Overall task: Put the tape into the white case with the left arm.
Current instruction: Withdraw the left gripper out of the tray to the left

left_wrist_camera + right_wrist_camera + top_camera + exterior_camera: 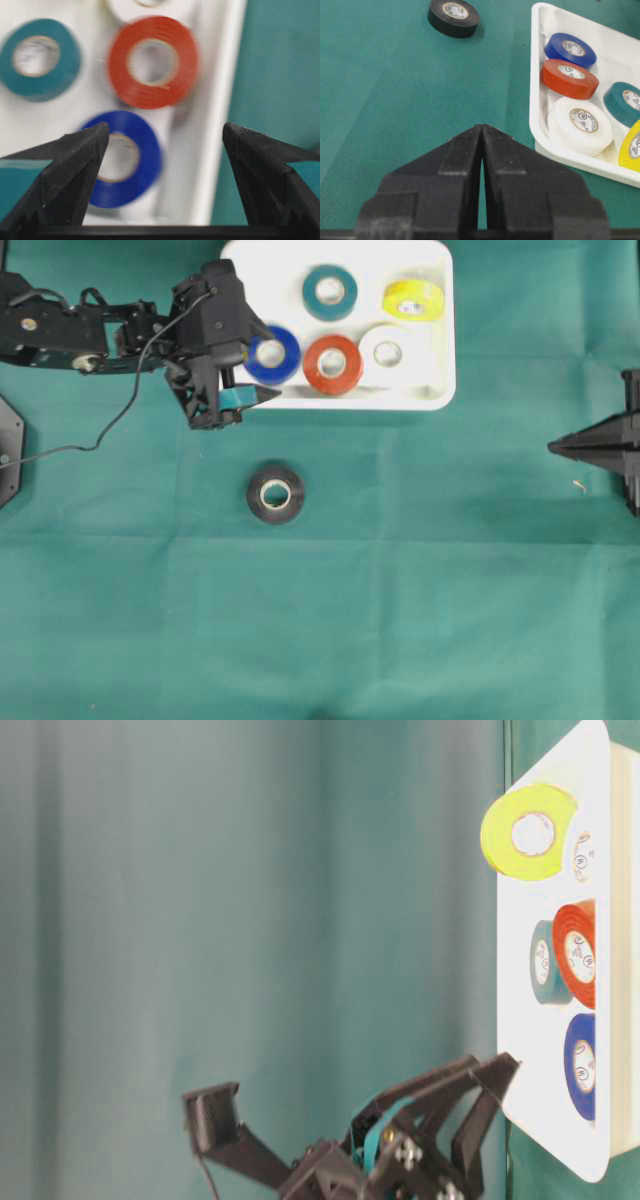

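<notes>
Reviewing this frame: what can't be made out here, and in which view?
- Black tape roll: absent from the table-level view; only a blurred sliver in the left wrist view.
- Blue tape roll: partly covered by the left hand overhead; motion-blurred in the left wrist view.
- Shallow white plastic case: cut off by the right edge at table level.
- Right hand: cropped by the overhead edge.

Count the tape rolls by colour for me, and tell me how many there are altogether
Blue roll: 1
Teal roll: 1
Red roll: 1
White roll: 1
Yellow roll: 1
Black roll: 1
Total: 6 rolls, five in the white case, the black one on the green cloth.
</notes>
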Controlling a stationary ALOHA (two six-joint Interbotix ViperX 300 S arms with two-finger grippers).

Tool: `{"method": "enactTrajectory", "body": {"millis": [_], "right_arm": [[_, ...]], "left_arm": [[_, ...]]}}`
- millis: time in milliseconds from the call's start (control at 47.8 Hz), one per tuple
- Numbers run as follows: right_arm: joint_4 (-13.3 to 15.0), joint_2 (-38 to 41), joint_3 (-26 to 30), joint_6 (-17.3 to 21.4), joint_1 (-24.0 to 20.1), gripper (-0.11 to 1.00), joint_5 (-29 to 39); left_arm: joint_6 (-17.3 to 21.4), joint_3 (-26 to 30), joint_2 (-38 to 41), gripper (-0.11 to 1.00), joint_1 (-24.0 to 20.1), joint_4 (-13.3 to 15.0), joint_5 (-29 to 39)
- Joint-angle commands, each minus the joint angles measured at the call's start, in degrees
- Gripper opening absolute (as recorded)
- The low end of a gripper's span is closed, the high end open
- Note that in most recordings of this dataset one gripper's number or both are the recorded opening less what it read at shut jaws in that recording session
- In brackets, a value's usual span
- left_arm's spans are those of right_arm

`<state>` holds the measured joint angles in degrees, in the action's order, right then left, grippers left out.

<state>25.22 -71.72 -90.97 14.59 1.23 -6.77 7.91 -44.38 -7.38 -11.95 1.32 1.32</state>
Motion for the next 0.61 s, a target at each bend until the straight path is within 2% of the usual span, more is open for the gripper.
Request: {"method": "enactTrajectory", "body": {"millis": [0,314,585], "right_arm": [[0.62,0.53,-0.88,0.00,0.09,-0.09,-0.53],[0.62,0.53,-0.88,0.00,0.09,-0.09,-0.53],[0.70,0.53,-0.88,0.00,0.09,-0.09,-0.53]], "left_arm": [[-0.35,-0.44,-2.02,0.92,2.55,0.18,-0.62],[-0.70,-2.99,-2.90,0.92,9.05,0.18,-0.62],[-0.70,-6.86,-3.34,0.92,9.58,0.18,-0.53]]}}
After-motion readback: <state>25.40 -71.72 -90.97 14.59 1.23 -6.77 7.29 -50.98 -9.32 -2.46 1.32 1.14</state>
